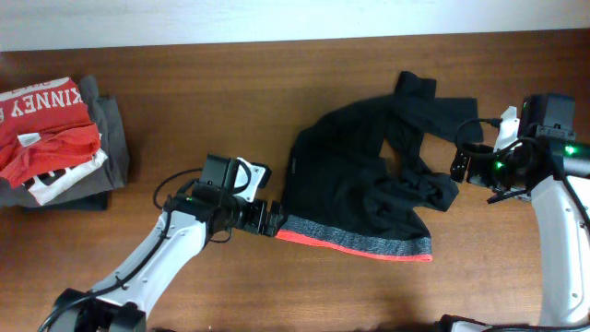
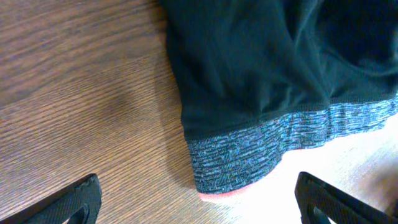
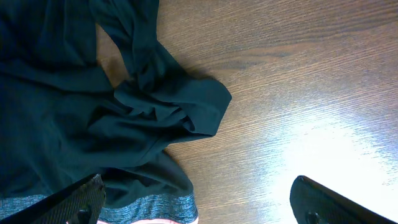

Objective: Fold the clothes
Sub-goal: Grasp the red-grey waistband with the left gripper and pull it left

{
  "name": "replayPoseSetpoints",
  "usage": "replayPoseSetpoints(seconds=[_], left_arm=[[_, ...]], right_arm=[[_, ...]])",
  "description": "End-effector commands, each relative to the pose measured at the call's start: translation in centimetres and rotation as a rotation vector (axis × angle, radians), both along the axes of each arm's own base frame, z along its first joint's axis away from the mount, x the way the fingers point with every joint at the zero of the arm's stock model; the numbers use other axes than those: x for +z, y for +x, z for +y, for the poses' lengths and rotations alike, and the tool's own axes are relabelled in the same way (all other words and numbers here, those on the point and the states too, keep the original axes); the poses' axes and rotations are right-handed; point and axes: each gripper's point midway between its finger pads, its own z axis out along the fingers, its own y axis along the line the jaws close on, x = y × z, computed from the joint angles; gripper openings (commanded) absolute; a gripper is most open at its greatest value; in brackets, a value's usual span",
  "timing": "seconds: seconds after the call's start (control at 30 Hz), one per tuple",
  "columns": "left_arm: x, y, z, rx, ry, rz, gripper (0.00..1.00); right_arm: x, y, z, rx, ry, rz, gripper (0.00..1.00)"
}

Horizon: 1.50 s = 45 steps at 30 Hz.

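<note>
The black pants [image 1: 364, 180] lie crumpled at the table's middle, legs bunched toward the back right. Their grey waistband [image 1: 369, 243] with a red-orange edge runs along the front. My left gripper [image 1: 270, 219] is open at the waistband's left corner, just short of it; in the left wrist view [image 2: 198, 205] the corner [image 2: 227, 171] lies between the fingertips. My right gripper [image 1: 464, 166] is open beside the pants' right edge; in the right wrist view [image 3: 199, 205] a folded black leg [image 3: 168, 112] and the waistband's right end [image 3: 155, 208] lie ahead of it.
A red T-shirt with white lettering [image 1: 41, 129] lies on folded grey garments [image 1: 111, 138] at the far left. The wooden table [image 1: 230, 101] ends at a white wall along the back.
</note>
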Motion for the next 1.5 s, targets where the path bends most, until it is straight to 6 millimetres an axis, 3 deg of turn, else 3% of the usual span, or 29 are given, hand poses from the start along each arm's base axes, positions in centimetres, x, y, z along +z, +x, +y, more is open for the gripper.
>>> replayPoseSetpoints(seconds=[0.0, 0.13, 0.4, 0.6, 0.7, 0.73, 0.77, 0.83, 0.93, 1.03, 1.13, 1.2, 1.3, 1.33, 1.37, 1.4, 1.47], left_arm=[[0.4, 0.6, -0.9, -0.008, -0.053, 0.025, 0.99], [-0.4, 0.6, -0.9, -0.038, -0.031, 0.039, 0.99], [-4.1, -1.1, -1.6, -0.075, 0.007, 0.159, 0.98], [-5.3, -2.0, -4.1, -0.157, 0.012, 0.152, 0.73], [-5.3, -2.3, -4.5, -0.172, 0.016, 0.151, 0.47], [-5.4, -2.3, -4.4, -0.172, 0.018, 0.152, 0.32], [-5.4, -2.3, -4.3, -0.169, 0.024, 0.152, 0.23], [-5.6, -2.2, -4.0, -0.161, 0.046, 0.149, 0.14], [-6.0, -1.4, -2.2, -0.116, 0.146, 0.126, 0.06], [-4.9, 1.7, 1.9, -0.002, 0.333, 0.052, 0.04], [-1.2, 6.6, 7.0, 0.167, 0.508, -0.067, 0.03], [2.3, 10.4, 10.4, 0.297, 0.578, -0.162, 0.03], [7.1, 14.3, 14.2, 0.453, 0.574, -0.260, 0.06], [8.3, 15.2, 15.4, 0.512, 0.555, -0.278, 0.21], [9.2, 15.7, 16.4, 0.567, 0.534, -0.285, 0.64], [9.8, 16.1, 17.1, 0.600, 0.500, -0.283, 0.99], [9.6, 16.0, 16.5, 0.572, 0.400, -0.241, 0.99]], right_arm=[[1.0, 0.1, -0.3, 0.000, -0.017, -0.025, 0.99], [1.0, 0.2, -0.1, 0.004, -0.006, -0.028, 0.99], [0.9, 0.0, 0.1, 0.006, 0.003, -0.020, 0.99], [0.9, 0.0, 0.1, 0.006, 0.002, -0.021, 0.99], [0.9, 0.0, 0.1, 0.006, 0.002, -0.022, 0.99], [0.9, 0.0, 0.1, 0.006, 0.001, -0.023, 0.99], [0.9, 0.0, 0.1, 0.006, 0.001, -0.023, 0.99], [0.9, 0.0, 0.1, 0.006, 0.001, -0.023, 0.99], [0.9, 0.0, 0.1, 0.006, 0.001, -0.022, 0.99], [0.9, 0.0, 0.1, 0.006, 0.001, -0.023, 0.99], [0.9, 0.0, 0.1, 0.006, 0.001, -0.023, 0.99], [0.9, 0.0, 0.1, 0.006, 0.001, -0.023, 0.99], [0.9, 0.0, 0.0, 0.006, 0.000, -0.023, 0.99], [0.9, 0.0, 0.0, 0.006, 0.000, -0.023, 0.99], [0.9, 0.0, 0.0, 0.006, 0.000, -0.023, 0.99], [0.9, 0.0, 0.1, 0.006, 0.001, -0.023, 0.99], [0.9, 0.0, 0.0, 0.006, 0.000, -0.022, 0.99]])
